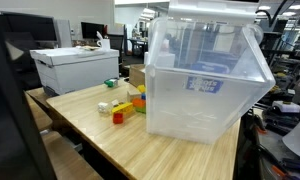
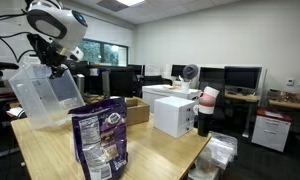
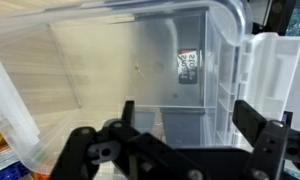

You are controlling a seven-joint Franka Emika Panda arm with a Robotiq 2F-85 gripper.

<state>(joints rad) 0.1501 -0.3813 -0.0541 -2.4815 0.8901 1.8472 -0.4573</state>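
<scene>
A large clear plastic bin point(image 1: 205, 75) stands on the wooden table point(image 1: 100, 135) and looks slightly tilted; it also shows in an exterior view point(image 2: 45, 92). My gripper point(image 3: 188, 125) is open, its two black fingers spread wide just over the bin's mouth. In the wrist view I look straight into the bin point(image 3: 140, 60), which appears empty, with a label on its far wall. The arm point(image 2: 52, 28) reaches down to the bin's top edge, where the gripper point(image 2: 56, 68) sits. I cannot tell whether a finger touches the rim.
Several small coloured toy blocks point(image 1: 125, 105) lie on the table beside the bin. A white box point(image 1: 75, 65) stands behind them and also shows in an exterior view point(image 2: 173, 112). A purple snack bag point(image 2: 98, 140) stands at the table's near end, a cardboard box point(image 2: 135, 108) behind it.
</scene>
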